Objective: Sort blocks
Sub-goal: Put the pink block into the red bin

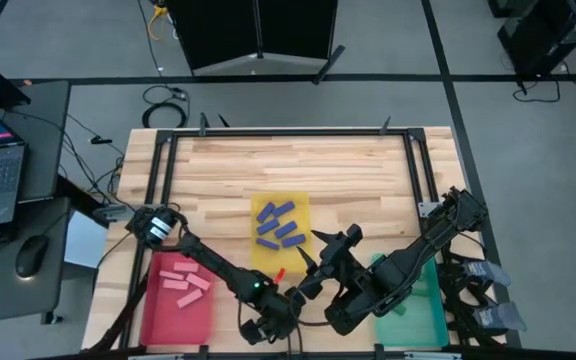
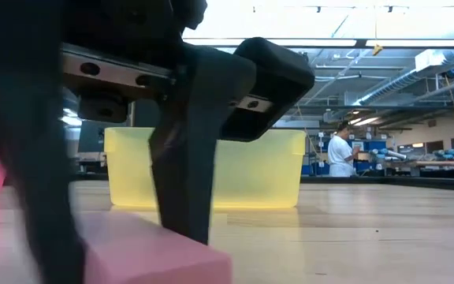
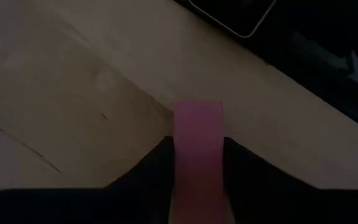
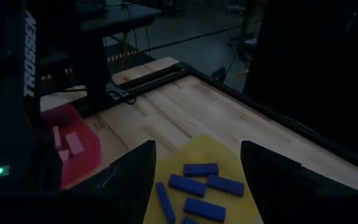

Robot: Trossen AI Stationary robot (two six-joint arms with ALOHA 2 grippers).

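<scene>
Blocks mostly lie sorted: blue blocks in the yellow tray, pink blocks in the red tray. A pink block, its near end hidden, sits pinched by the left hand on the wooden desk. The right hand hangs spread above the yellow tray. A person stands far behind.

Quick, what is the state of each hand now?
Left hand: closed on a pink block.
Right hand: open, holding nothing.
</scene>
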